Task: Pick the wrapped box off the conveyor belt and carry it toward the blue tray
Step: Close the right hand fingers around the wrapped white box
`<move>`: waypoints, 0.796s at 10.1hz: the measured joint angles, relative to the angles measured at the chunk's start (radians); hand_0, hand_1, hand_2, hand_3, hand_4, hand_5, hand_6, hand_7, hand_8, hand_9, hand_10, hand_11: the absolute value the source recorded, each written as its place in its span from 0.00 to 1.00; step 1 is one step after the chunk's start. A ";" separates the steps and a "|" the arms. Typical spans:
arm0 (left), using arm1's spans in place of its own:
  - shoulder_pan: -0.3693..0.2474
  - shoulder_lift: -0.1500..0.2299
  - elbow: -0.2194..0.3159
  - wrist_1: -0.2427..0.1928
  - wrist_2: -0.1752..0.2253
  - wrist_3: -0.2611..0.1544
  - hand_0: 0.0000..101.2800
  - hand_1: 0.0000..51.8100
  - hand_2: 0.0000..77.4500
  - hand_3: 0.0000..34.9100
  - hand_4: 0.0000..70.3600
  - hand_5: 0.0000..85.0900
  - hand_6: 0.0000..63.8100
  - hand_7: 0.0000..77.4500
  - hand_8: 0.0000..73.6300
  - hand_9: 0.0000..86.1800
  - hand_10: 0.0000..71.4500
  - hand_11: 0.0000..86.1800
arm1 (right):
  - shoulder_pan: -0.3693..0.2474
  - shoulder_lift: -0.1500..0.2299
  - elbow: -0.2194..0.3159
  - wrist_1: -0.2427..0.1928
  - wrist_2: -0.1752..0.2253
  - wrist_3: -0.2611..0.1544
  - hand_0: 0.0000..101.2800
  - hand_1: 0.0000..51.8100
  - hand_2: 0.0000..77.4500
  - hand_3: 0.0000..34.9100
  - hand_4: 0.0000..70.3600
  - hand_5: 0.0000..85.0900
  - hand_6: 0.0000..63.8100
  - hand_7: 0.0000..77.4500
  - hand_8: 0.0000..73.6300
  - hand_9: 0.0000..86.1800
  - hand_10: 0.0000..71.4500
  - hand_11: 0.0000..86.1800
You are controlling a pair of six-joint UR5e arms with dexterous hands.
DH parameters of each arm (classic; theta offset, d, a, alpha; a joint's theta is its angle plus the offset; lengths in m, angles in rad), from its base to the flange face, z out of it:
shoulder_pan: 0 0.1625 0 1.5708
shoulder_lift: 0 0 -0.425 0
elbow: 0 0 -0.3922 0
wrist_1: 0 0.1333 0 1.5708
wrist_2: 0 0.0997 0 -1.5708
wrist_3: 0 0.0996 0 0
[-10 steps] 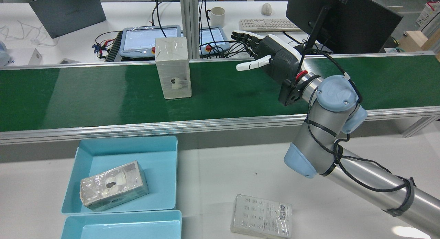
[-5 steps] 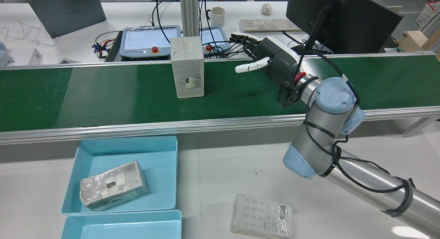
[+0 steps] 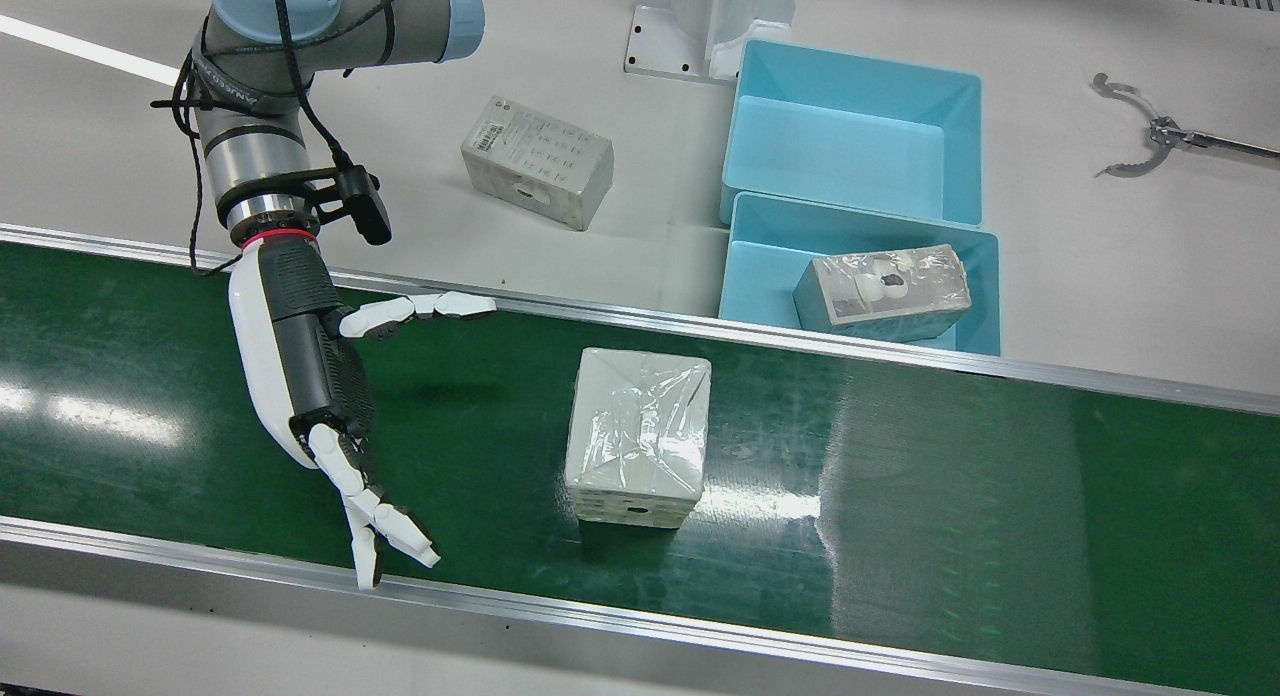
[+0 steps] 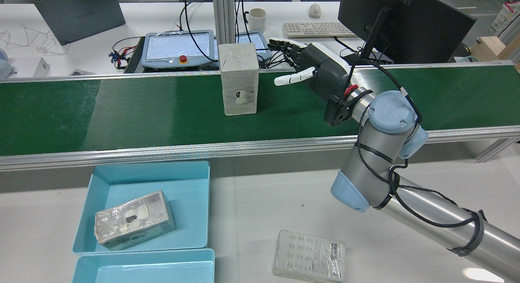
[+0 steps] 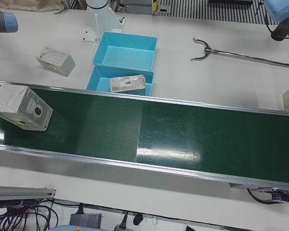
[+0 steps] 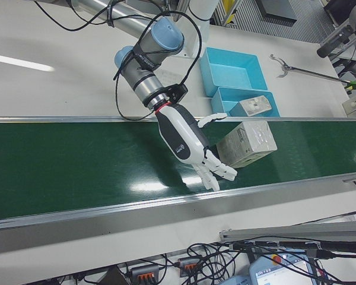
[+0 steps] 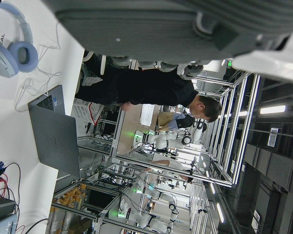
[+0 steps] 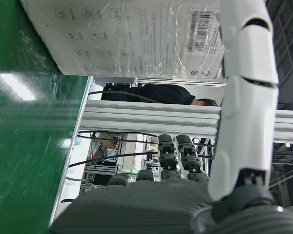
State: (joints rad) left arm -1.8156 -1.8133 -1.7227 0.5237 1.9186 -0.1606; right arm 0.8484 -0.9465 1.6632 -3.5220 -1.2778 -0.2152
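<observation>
Pick not started: right hand fingers spread, empty, with the white film-wrapped upright box at its 9 o'clock on the green conveyor belt, light-blue plastic tray unreached

A robotics lab or test station: a green conveyor belt with aluminium rails crosses a white table, behind it desks with a monitor, keyboard, laptop and teach pendants (cables everywhere). The left hand view shows metal racking and other robot arms.
</observation>
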 joint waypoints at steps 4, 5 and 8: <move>0.000 0.000 0.000 0.000 0.000 0.000 0.00 0.00 0.01 0.00 0.00 0.01 0.00 0.00 0.00 0.00 0.01 0.00 | -0.006 0.009 -0.010 0.000 0.001 0.000 0.46 0.26 0.18 0.07 0.15 0.14 0.04 0.14 0.00 0.02 0.00 0.02; 0.000 0.000 0.000 0.000 0.000 0.000 0.00 0.00 0.01 0.00 0.00 0.01 0.00 0.00 0.00 0.00 0.01 0.00 | -0.009 0.010 -0.013 0.000 0.001 0.000 0.46 0.26 0.19 0.06 0.15 0.14 0.04 0.14 0.00 0.02 0.00 0.02; 0.000 0.000 0.000 0.000 0.000 0.000 0.00 0.00 0.01 0.00 0.00 0.01 0.00 0.00 0.00 0.00 0.00 0.00 | -0.022 0.011 -0.016 0.001 0.002 0.000 0.46 0.26 0.19 0.09 0.15 0.14 0.03 0.15 0.00 0.02 0.00 0.02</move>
State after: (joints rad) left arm -1.8156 -1.8133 -1.7227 0.5237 1.9186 -0.1606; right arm 0.8268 -0.9359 1.6469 -3.5211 -1.2763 -0.2152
